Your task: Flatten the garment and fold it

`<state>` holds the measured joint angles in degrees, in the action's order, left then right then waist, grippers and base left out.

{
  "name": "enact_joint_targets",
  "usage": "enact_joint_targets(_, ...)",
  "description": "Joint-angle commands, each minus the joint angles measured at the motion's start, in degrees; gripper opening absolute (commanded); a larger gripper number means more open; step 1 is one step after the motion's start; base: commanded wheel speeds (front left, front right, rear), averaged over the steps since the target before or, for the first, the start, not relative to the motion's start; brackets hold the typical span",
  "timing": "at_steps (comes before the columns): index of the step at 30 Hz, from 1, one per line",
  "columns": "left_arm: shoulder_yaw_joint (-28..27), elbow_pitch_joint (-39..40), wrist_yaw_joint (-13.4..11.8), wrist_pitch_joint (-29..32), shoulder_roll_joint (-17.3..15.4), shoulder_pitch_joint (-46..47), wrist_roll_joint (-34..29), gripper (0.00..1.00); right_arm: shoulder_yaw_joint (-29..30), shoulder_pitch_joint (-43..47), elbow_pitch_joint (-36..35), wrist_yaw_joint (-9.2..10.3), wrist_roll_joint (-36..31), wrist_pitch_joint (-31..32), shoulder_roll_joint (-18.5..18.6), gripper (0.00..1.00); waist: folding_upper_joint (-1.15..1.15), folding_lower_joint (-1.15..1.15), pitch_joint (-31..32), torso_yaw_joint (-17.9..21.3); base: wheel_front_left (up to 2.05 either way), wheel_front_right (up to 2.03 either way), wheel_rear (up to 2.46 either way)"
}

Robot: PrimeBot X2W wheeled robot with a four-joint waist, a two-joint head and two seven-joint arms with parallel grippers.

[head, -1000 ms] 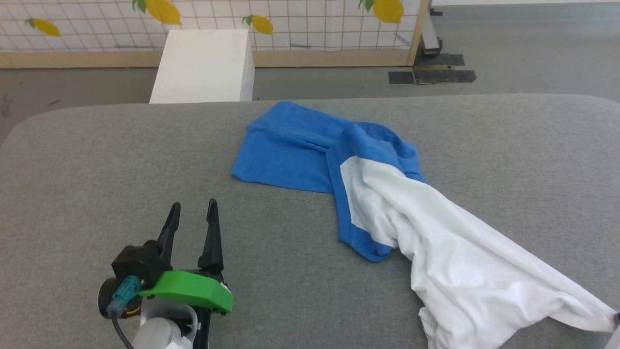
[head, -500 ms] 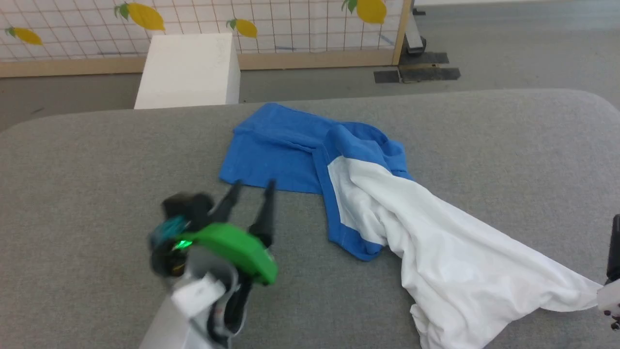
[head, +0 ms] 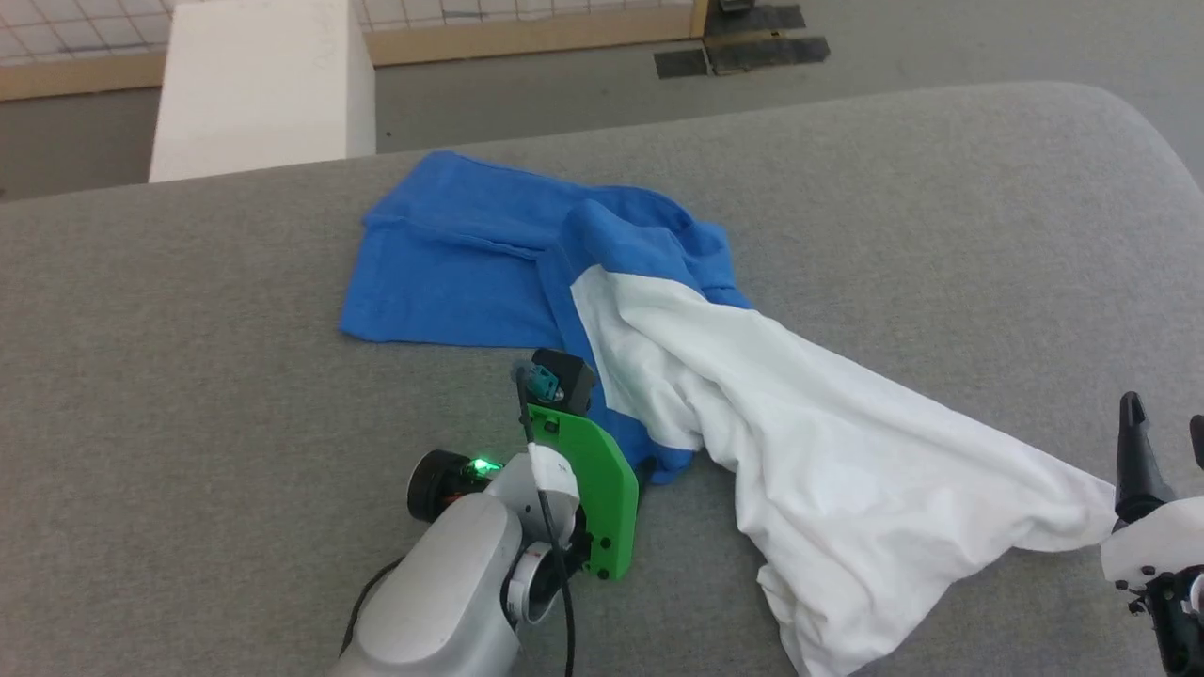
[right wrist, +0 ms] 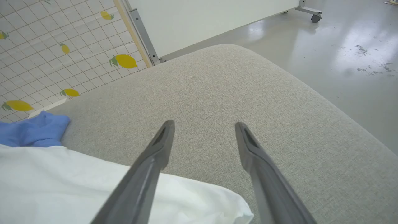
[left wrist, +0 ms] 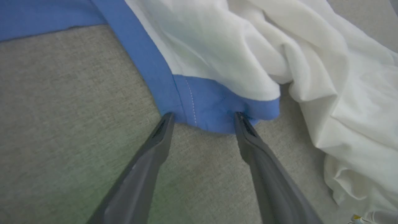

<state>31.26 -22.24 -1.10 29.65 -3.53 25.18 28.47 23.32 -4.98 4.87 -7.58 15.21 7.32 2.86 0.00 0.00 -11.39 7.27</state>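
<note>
The garment (head: pixel 752 395) lies crumpled on the grey padded table (head: pixel 188 376). Its blue sleeves are bunched at the far left and its white body trails toward the near right. My left gripper (left wrist: pixel 203 115) is open, low over the table. Its fingertips stand on either side of a folded blue edge (left wrist: pixel 211 105) of the garment, and nothing is gripped. In the head view its green wrist plate (head: pixel 588 489) hides most of the fingers. My right gripper (head: pixel 1166 423) is open at the near right, beside the white corner (head: pixel 1082 527). The white cloth (right wrist: pixel 62 180) passes under its left finger.
A white box (head: pixel 254 85) stands on the floor beyond the table's far left edge. A wood-framed grid panel with lemon prints (right wrist: pixel 46 46) and a white wheeled board (right wrist: pixel 202 21) stand further back. The table's rounded right corner (head: pixel 1129 141) drops to the floor.
The head camera has tilted down. My left arm has swung forward and right to the blue edge. My right gripper has opened and let go of the white corner.
</note>
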Motion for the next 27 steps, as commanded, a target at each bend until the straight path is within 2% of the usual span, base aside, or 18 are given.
enact_joint_targets(1, 0.22, -1.15, -0.43, -0.34, 0.19, 1.03, -0.23, 1.00, -0.17, -1.08, 0.35, 0.09, 0.20, -0.60, 0.02, 1.00, 0.00, 0.00, -1.52, 1.55, 0.00, 0.00, 0.00)
enact_joint_targets(3, 0.93, -3.07, -0.32, -0.30, 0.27, 1.13, -0.16, 0.96, -0.20, -1.21, 0.81, 0.09, 0.11, -0.91, 0.02, 1.00, 0.00, 0.00, -1.58, 1.66, 0.00, 0.00, 0.00)
enact_joint_targets(4, 0.98, -3.46, -0.28, -0.47, 0.29, 1.13, 0.00, 0.68, -0.20, -1.24, 0.93, 0.09, 0.07, -0.97, 0.02, 1.00, 0.00, 0.00, -1.57, 1.64, 0.00, 0.00, 0.00)
enact_joint_targets(5, 1.08, -4.06, -0.17, -1.14, 0.32, 1.14, 0.17, 0.00, -0.19, -1.28, 1.18, 0.09, 0.00, -1.08, 0.02, 1.00, 0.00, 0.00, -1.46, 1.48, 0.00, 0.00, 0.00)
enact_joint_targets(10, 0.02, -4.70, 0.46, -4.67, 0.39, 0.79, 1.76, 0.00, -0.90, -1.21, 1.79, 0.09, 0.02, -1.22, 0.02, 1.00, 0.00, 0.00, -0.40, -0.13, 0.00, 0.00, 0.00)
enact_joint_targets(15, -6.25, -1.50, -1.36, -10.44, -0.94, 0.26, 4.95, 0.00, -1.53, -1.17, 2.21, 0.09, 0.04, -1.22, 0.02, 1.00, 0.00, 0.00, 1.09, -2.23, 0.00, 0.00, 0.00)
enact_joint_targets(19, -12.83, 4.15, -4.64, -13.75, -5.96, -1.56, 6.07, 0.00, -1.93, -0.95, 2.66, 0.09, -0.27, -1.28, 0.02, 1.00, 0.00, 0.00, 2.80, -4.42, 0.00, 0.00, 0.00)
enact_joint_targets(22, -18.61, 9.16, -8.40, -15.26, -10.01, -4.21, 6.85, 0.00, -2.50, -0.71, 3.10, 0.09, -0.09, -1.24, 0.02, 1.00, 0.00, 0.00, 4.04, -5.83, 0.00, 0.00, 0.00)
enact_joint_targets(27, -26.40, 15.65, -14.71, -15.63, -13.86, -10.01, 8.20, 0.00, -3.27, 0.12, 3.76, 0.09, 0.04, -1.08, 0.02, 1.00, 0.00, 0.00, 5.53, -8.05, 0.00, 0.00, 0.00)
